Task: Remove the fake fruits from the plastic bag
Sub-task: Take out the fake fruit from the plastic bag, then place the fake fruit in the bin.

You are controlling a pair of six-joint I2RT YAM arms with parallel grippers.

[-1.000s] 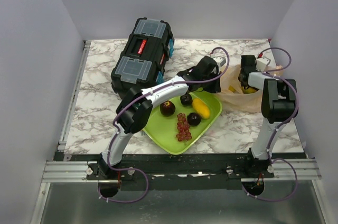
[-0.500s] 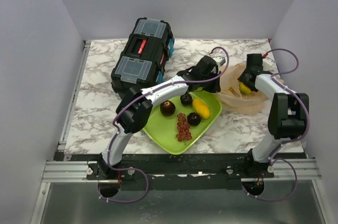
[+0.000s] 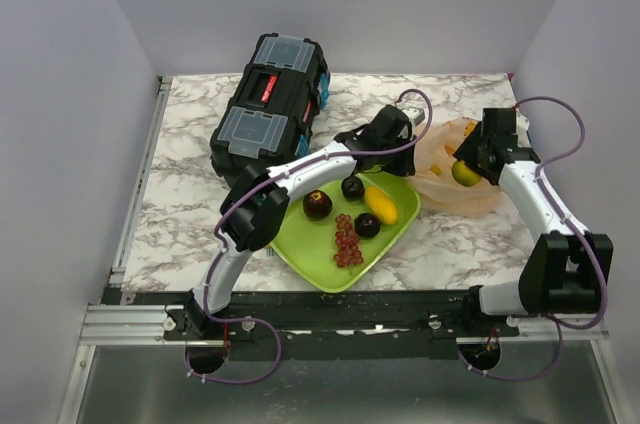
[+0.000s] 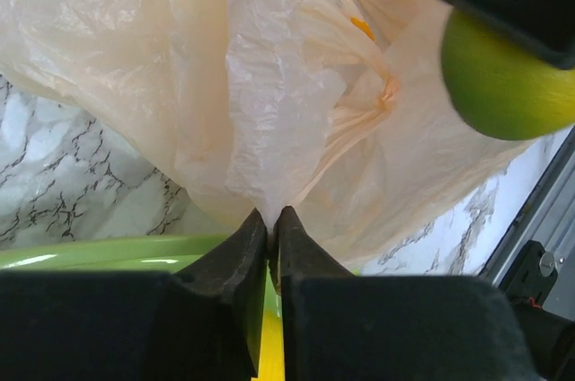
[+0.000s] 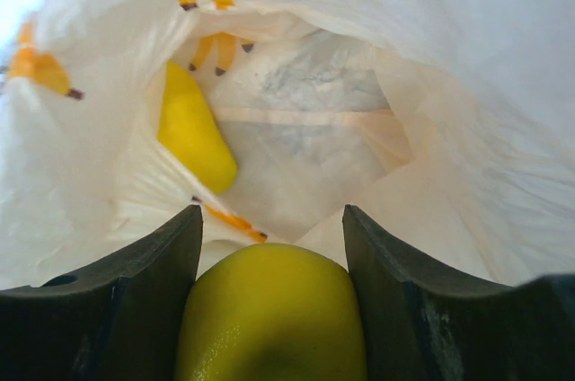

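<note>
- One yellow-green fruit (image 3: 463, 173) has just come up out of the plastic bag (image 3: 470, 196). A second ago the right claw (image 3: 470, 166) was down in the bag's mouth; now it hangs above the opening, and that arm has stretched out towards the far right of the table (image 3: 190, 204).
- From the right wrist view, the right claw (image 5: 269, 251) is clenched on the yellow-green fruit (image 5: 269, 318), with one finger against each side of it.
- Our left claw (image 4: 272, 226) has not shifted. Its jaws stay pinched tight on a fold of the plastic bag (image 4: 269, 84), holding the mouth up at the far corner of the lime-green tray (image 3: 325, 266).
- Five fruits already lie on the tray: a grape bunch (image 3: 346, 239), three maroon fruits (image 3: 317, 205) and a yellow oval fruit (image 3: 380, 204).
- We judge this fruit freed from the bag but not yet delivered; it hangs above the bag, well apart from the others.
- At least one second yellow fruit (image 5: 193, 129) lies inside the bag, so we reckon the task is well along but unfinished.
</note>
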